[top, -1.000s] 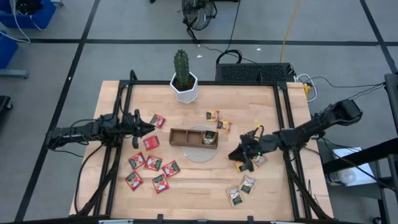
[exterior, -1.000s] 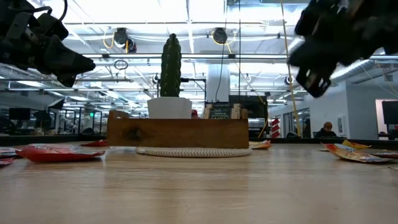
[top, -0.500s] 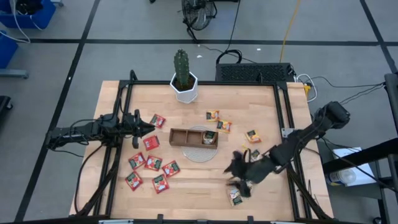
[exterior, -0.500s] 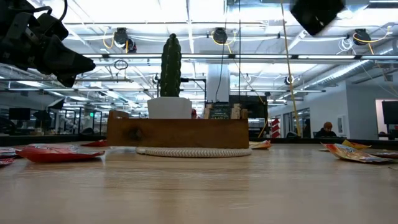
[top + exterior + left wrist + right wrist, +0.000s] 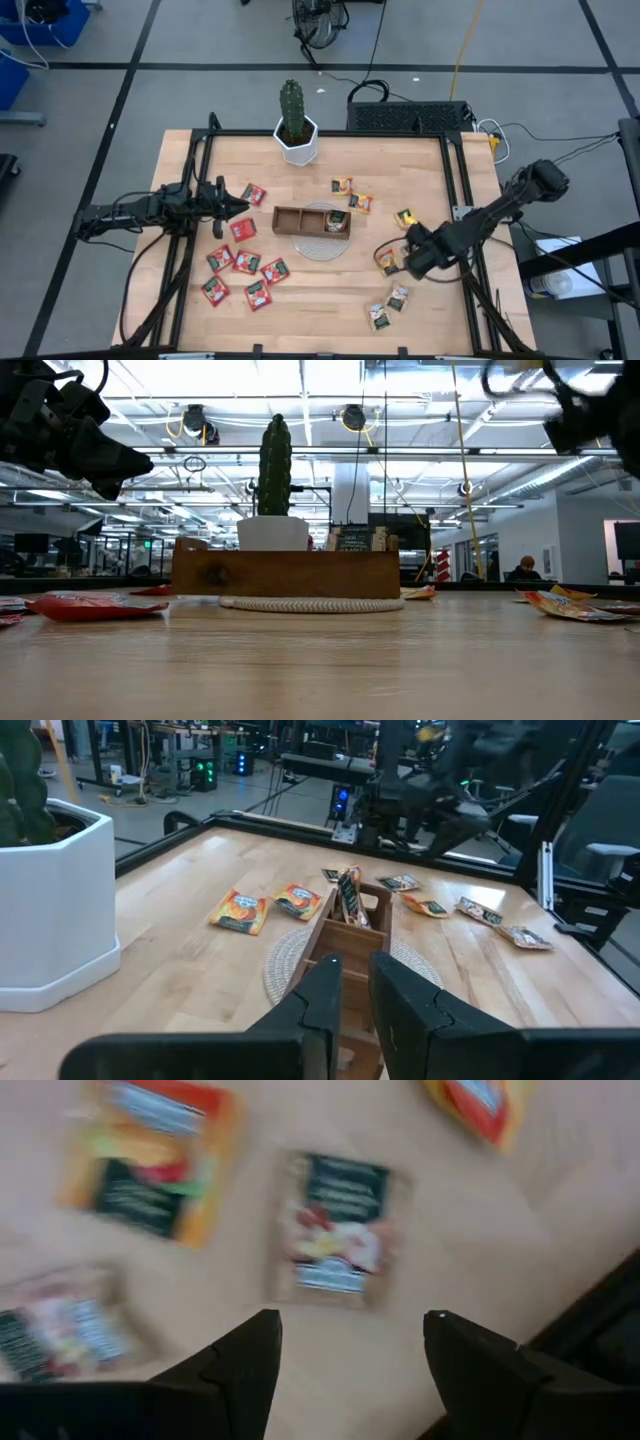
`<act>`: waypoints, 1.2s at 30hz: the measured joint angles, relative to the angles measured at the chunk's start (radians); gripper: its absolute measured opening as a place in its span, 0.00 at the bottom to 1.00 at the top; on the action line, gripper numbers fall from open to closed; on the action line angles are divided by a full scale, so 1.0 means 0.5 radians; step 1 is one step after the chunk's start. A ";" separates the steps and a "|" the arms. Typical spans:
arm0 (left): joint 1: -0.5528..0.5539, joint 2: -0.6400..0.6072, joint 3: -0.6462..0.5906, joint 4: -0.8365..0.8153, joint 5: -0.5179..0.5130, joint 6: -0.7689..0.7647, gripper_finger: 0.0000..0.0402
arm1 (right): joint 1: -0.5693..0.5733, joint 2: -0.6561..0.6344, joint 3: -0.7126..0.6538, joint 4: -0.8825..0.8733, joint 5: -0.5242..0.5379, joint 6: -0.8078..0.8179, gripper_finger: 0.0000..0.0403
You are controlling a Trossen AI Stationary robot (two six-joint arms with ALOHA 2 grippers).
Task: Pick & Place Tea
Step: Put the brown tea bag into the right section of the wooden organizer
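Observation:
Small flat tea sachets lie spread over the table: red ones [image 5: 245, 262] at the left, orange ones [image 5: 350, 195] beyond the tray, grey-white ones [image 5: 390, 305] near the front. The brown wooden tray [image 5: 300, 221] sits on a round woven mat, and one sachet [image 5: 338, 220] stands in its right end. My right gripper [image 5: 400, 262] hovers open over the sachets right of the tray. A pale sachet [image 5: 340, 1230] lies flat beyond its fingers, untouched. My left gripper [image 5: 240, 206] hangs shut above the table, left of the tray, with nothing in it.
A cactus in a white pot [image 5: 296, 130] stands at the far edge, behind the tray. Black frame rails [image 5: 462, 200] run along the table's left, right and far sides. Bare wood [image 5: 320, 290] shows in front of the tray.
My right gripper swung from beside the tray's right end toward the table's near edge, then came back toward the far right. It now hovers over the sachets right of the tray. My left gripper has kept still.

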 joint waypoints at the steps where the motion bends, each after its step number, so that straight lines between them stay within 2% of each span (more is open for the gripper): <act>1: 0.001 -0.001 0.001 -0.001 -0.001 -0.001 0.14 | -0.008 -0.068 -0.094 0.077 -0.008 0.033 0.56; 10: 0.000 -0.001 0.001 -0.001 0.000 0.000 0.14 | -0.018 -0.588 -0.881 0.919 -0.063 0.284 0.55; 18: 0.000 0.000 0.001 -0.001 0.000 0.000 0.14 | -0.018 -0.757 -1.262 1.515 -0.108 0.433 0.55; 21: 0.000 -0.001 0.000 -0.001 -0.001 -0.001 0.14 | -0.018 -0.753 -1.330 1.632 -0.166 0.446 0.55; 28: 0.000 -0.001 0.000 0.000 -0.001 0.000 0.14 | -0.018 -0.732 -1.383 1.631 -0.310 0.554 0.55; 36: 0.001 -0.001 0.001 0.000 -0.001 0.000 0.14 | -0.016 -0.728 -1.286 1.552 -0.178 0.597 0.49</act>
